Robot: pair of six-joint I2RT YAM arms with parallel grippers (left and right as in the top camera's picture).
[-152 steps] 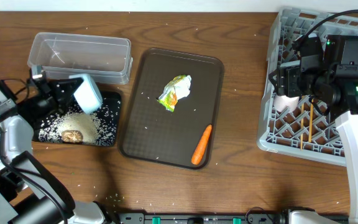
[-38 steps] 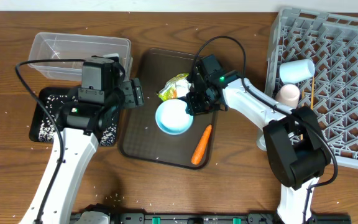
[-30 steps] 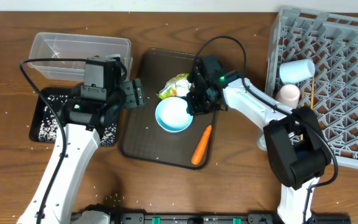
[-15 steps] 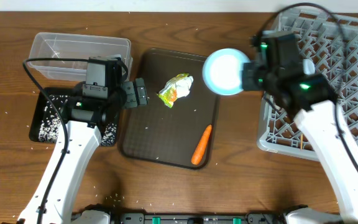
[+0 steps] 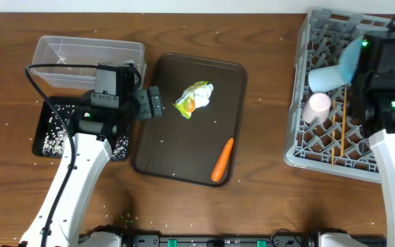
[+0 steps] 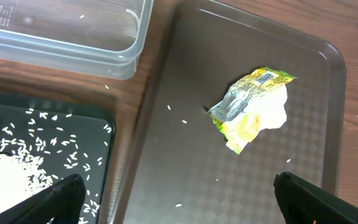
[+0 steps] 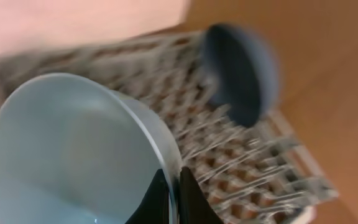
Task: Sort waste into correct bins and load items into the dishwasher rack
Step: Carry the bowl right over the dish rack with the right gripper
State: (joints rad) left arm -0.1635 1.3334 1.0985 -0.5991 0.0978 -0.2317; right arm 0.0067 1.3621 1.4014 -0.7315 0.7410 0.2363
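Left hand [image 5: 153,104] is seen spread wide with nothing gripped, parked over the left rim of the brown tray [image 5: 177,147], between it and the black tray [image 5: 46,116]. Right hand [image 7: 171,194] is clamped on the rim of the bowl [image 7: 73,149], which is carried tilted over the far part of the rack [image 5: 300,154]; that wrist view is motion-blurred. Open room: a bare strip of tabletop [image 5: 266,123] is left between brown tray and rack, and more along the front edge. Clear tub [image 5: 88,58] is set just behind the black tray, close to the brown tray's far-left corner; only a few white specks are seen in it. Black tray is strewn with white rice grains [image 6: 17,168], and part of it is hidden under the left arm. Brown tray holds the wrapper [image 5: 194,98] in its far half and the carrot [image 5: 223,159] close to the near-right rim, the two well apart. In the rack, blue cup [image 5: 324,77] and pink cup [image 5: 317,106] are laid near the left wall, one just behind the other; chopsticks [image 5: 343,120] are laid lengthwise just right of the pink cup.
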